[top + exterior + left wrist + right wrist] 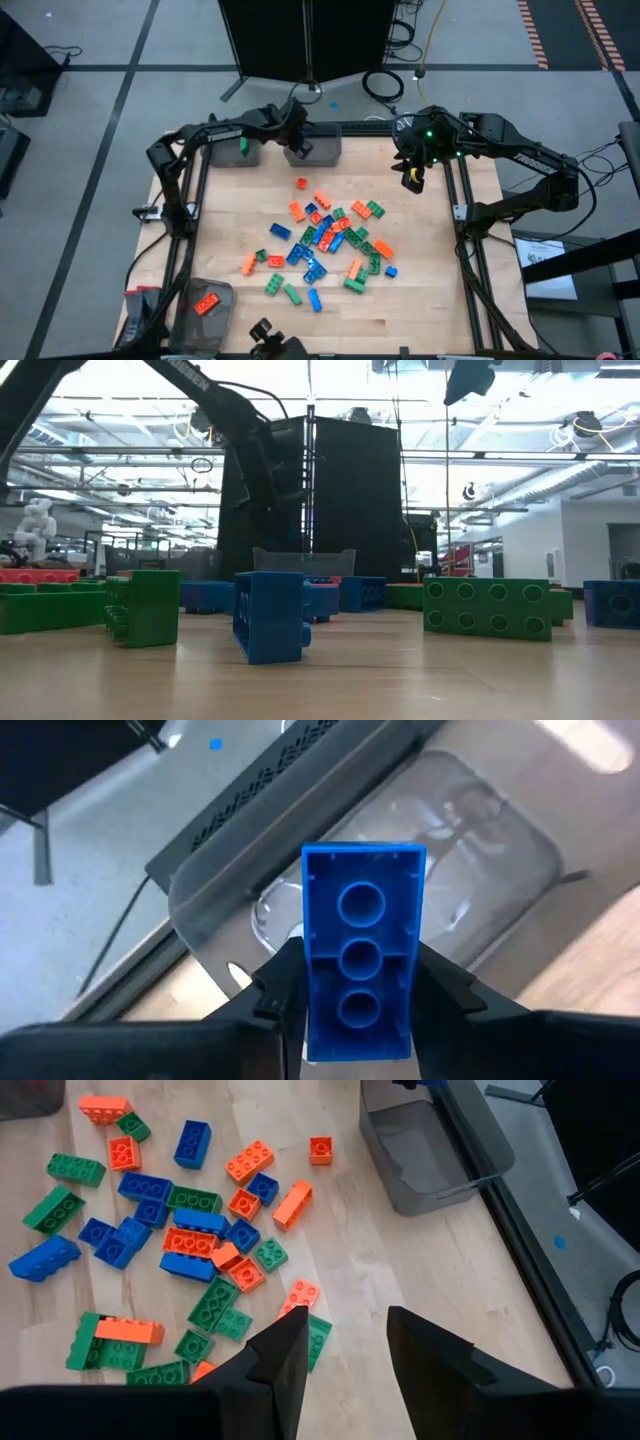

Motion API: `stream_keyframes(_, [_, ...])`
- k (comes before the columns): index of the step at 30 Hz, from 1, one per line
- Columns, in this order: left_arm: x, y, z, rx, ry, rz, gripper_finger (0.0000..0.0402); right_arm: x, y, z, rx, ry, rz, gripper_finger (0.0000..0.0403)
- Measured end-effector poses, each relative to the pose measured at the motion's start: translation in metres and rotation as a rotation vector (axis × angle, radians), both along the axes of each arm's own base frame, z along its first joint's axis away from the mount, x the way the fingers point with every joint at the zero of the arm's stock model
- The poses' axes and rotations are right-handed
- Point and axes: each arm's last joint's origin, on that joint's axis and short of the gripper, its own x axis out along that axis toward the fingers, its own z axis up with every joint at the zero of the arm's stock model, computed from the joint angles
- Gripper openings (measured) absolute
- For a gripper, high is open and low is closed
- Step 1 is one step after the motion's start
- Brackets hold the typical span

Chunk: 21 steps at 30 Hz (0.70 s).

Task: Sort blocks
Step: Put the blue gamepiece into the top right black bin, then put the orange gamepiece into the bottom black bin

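Gripping a blue block [362, 950] by its long sides, our left gripper [360, 990] holds it hollow underside toward the wrist camera, directly above a translucent grey bin [440, 840] at the far edge of the table. From overhead, that left gripper [297, 140] sits over the bin [318, 146] near the middle of the far edge, and a second grey bin [243, 150] just to its left has a green block [243, 146] in it. A third bin [205, 300] at the near left corner holds an orange block [207, 304].

We see the rest of the blocks [325, 240] scattered loosely across the middle of the wooden table [440, 300], orange, green and blue mixed, some touching and some apart. In the low view a blue block [270, 615] stands closest, with a green one [145, 607] to its left and a long green one [487, 608] to its right.

Our right gripper [413, 176] hangs above the far right part of the table, clear of the pile. Its fingers [285, 1355] stand apart with nothing between them, and bare wood shows in the gap.
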Motion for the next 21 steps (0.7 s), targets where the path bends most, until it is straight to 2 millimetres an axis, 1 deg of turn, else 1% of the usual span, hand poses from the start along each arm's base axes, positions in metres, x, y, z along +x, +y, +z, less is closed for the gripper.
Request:
stream_keyframes(1, [0.0,0.0,-0.002,0.007,0.013,-0.017,0.0125,0.0,0.0,0.0,0.003,-0.001,-0.003,0.0135])
stream_keyframes(2, [0.001,0.001,-0.003,0.011,0.025,-0.033,0.0145,0.0,0.0,0.0,0.004,-0.001,-0.005,0.0135])
stream_keyframes(7, [0.005,-0.002,-0.001,0.036,0.012,-0.064,0.0264,0.0,0.0,0.0,0.017,-0.005,-0.021,0.0135])
stream_keyframes(8, [0.005,-0.003,0.0,0.038,0.01,-0.066,0.0282,0.0,0.0,0.0,0.017,-0.005,-0.021,0.0135])
stream_keyframes(10, [0.007,-0.004,0.002,0.048,0.007,-0.066,0.0307,0.0,0.0,0.0,0.017,-0.005,-0.021,0.0135])
stream_keyframes(12, [0.008,-0.005,0.006,0.05,0.008,-0.069,0.0318,0.0,0.0,0.0,0.016,-0.005,-0.021,0.0135])
stream_keyframes(14, [0.011,-0.005,0.012,0.053,-0.005,-0.074,0.032,0.0,0.0,0.0,0.016,-0.006,-0.022,0.0135])
stream_keyframes(16, [0.017,-0.008,0.02,0.037,-0.055,-0.096,0.0318,0.0,0.0,0.0,0.016,-0.007,-0.021,0.0135])
stream_keyframes(19, [0.031,-0.02,0.036,-0.034,-0.168,-0.16,0.0309,0.0,0.0,0.0,0.016,-0.007,-0.021,0.0135])
stream_keyframes(21, [0.043,-0.034,0.048,-0.054,-0.228,-0.254,0.0303,0.0,0.0,0.0,0.016,-0.007,-0.021,0.0135])
